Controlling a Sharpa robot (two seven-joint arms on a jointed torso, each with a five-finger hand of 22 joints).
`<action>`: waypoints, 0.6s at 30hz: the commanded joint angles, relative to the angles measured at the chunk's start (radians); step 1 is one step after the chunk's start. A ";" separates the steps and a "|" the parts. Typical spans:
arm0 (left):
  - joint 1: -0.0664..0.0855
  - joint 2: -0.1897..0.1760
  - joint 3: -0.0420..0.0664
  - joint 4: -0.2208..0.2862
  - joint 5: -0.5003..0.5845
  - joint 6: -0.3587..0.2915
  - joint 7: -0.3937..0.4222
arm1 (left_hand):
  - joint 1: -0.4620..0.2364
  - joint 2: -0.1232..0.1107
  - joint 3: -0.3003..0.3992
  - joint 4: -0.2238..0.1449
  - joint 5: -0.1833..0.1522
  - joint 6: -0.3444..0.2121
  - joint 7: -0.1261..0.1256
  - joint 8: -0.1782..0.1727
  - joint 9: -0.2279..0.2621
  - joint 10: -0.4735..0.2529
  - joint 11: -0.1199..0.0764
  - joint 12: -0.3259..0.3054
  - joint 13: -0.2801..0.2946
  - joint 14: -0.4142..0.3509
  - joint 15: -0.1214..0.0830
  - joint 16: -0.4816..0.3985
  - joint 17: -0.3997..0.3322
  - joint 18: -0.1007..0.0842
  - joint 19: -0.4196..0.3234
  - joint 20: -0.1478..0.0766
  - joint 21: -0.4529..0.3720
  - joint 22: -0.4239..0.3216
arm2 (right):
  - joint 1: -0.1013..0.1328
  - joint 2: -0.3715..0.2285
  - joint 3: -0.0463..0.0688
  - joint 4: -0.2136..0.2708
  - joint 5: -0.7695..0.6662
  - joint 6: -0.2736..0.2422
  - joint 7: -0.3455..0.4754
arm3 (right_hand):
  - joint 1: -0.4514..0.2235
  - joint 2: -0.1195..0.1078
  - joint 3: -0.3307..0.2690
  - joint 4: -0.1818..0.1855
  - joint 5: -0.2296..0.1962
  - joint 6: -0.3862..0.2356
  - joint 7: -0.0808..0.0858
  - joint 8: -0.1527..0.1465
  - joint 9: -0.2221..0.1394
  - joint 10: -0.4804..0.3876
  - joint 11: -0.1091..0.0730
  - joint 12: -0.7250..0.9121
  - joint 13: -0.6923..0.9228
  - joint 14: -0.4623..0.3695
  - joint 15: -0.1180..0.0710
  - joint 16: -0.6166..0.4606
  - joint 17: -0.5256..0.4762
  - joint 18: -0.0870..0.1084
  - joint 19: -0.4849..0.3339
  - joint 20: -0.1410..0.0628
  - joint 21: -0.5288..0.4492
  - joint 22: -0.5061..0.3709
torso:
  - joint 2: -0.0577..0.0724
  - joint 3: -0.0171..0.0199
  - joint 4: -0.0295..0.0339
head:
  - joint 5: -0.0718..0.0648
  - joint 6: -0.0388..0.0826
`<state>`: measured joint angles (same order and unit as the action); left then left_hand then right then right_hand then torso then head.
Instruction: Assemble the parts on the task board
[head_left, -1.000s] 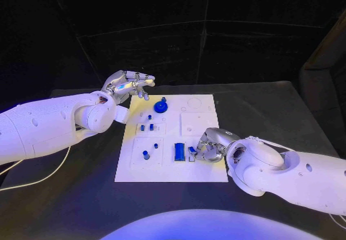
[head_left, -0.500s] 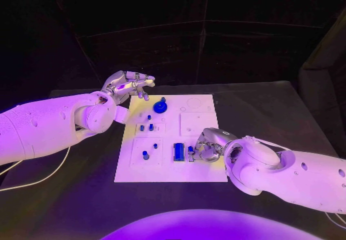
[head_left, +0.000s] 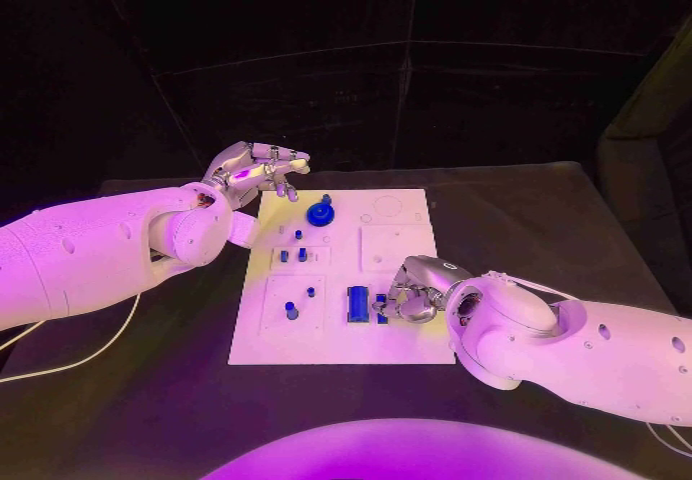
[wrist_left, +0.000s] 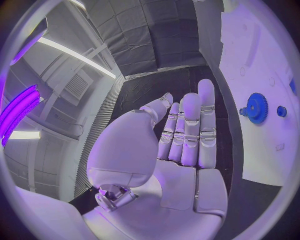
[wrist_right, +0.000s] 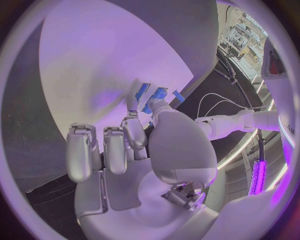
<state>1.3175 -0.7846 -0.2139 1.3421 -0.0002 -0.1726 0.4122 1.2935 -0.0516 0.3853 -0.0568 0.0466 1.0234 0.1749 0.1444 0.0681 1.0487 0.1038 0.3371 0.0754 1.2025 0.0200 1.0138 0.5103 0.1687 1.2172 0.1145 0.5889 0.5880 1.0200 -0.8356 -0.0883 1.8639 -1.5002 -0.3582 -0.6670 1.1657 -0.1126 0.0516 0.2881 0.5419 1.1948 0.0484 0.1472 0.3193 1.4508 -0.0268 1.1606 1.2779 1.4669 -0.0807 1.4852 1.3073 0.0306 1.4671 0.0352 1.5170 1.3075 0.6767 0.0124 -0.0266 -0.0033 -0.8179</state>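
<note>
The white task board (head_left: 339, 335) lies mid-table. On it are a blue gear (head_left: 320, 212) at the far end, several small blue pegs (head_left: 293, 245) in the middle, and a long blue block (head_left: 356, 302) near the front. My right hand (head_left: 413, 294) is over the board's front right and pinches a small blue part (head_left: 382, 302) just right of the long block. The right wrist view shows its fingertips (wrist_right: 132, 101) at the blue pieces (wrist_right: 156, 94). My left hand (head_left: 260, 168) hovers open past the board's far left corner. The gear (wrist_left: 256, 107) lies to the right of its straight fingers (wrist_left: 190, 130).
The black table (head_left: 548, 220) surrounds the board, with bare room to the right and at the front. A white cable (head_left: 65, 365) runs under my left arm. The board's right side has empty recessed slots (head_left: 397, 245).
My right hand has barely moved, and the small blue part is still just right of the long block. The left hand has stayed where it was.
</note>
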 joint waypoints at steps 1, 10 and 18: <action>0.002 0.002 0.001 0.001 0.003 0.010 0.001 | -0.009 0.002 -0.003 0.000 0.004 -0.004 0.001 0.004 -0.001 -0.007 0.000 0.006 -0.001 -0.007 -0.001 0.005 -0.001 0.013 0.000 0.002 -0.006 -0.001 | 0.001 0.001 0.000 0.001 -0.001 0.014 0.000 | -0.011 0.005 -0.012 -0.001 -0.017 0.004 0.002 0.003 0.002 0.008 0.002 -0.007 0.000 0.078 -0.005 0.003 0.134 -0.011 0.058 -0.008 0.004 0.194 | 0.001 0.0004 -0.0008 | -0.001 -0.001; 0.002 0.002 0.001 -0.001 0.003 0.011 0.002 | -0.009 0.002 -0.003 0.000 0.004 -0.004 0.001 0.004 -0.001 -0.007 0.000 0.006 -0.001 -0.007 -0.001 0.005 -0.001 0.013 0.000 0.002 -0.006 -0.001 | 0.001 -0.028 0.000 0.014 0.011 -0.053 0.044 | 0.001 0.009 -0.033 -0.008 -0.045 -0.009 0.005 -0.004 0.003 0.007 0.004 -0.005 0.005 0.075 -0.004 -0.005 0.124 -0.009 0.053 -0.008 -0.002 0.186 | -0.001 0.0015 -0.0005 | 0.001 0.004; 0.001 0.003 0.000 -0.017 0.030 -0.008 0.042 | -0.011 0.002 -0.008 0.002 0.004 -0.001 -0.001 0.008 0.000 -0.005 -0.002 0.012 0.000 -0.009 -0.001 0.006 -0.003 0.013 0.000 0.002 -0.009 -0.003 | 0.035 -0.113 0.001 -0.027 0.448 -0.122 0.405 | 0.143 0.015 -0.040 -0.051 -0.081 -0.131 0.056 -0.063 -0.027 -0.178 0.049 -0.442 -0.288 0.000 0.032 -0.226 -0.150 0.056 -0.113 0.020 -0.209 -0.065 | -0.012 0.0007 -0.0043 | 0.000 0.033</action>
<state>1.3173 -0.7837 -0.2143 1.3291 0.0020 -0.1737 0.4161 1.2935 -0.0516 0.3835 -0.0550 0.0466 1.0235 0.1749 0.1464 0.0681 1.0487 0.1038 0.3445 0.0755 1.2025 0.0200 1.0138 0.5081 0.1687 1.2172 0.1145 0.5848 0.5867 1.0427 -0.9432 -0.0893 1.8515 -1.3251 -0.4257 -0.4997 1.2905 -0.1026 0.0100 0.2442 0.4702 1.0737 0.1036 0.0888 0.2945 1.2984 0.0174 0.7819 1.0336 1.4647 -0.0566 1.2964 1.1991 0.0717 1.3814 0.0535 1.3451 1.2741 0.6721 0.0137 -0.0285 -0.0006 -0.7949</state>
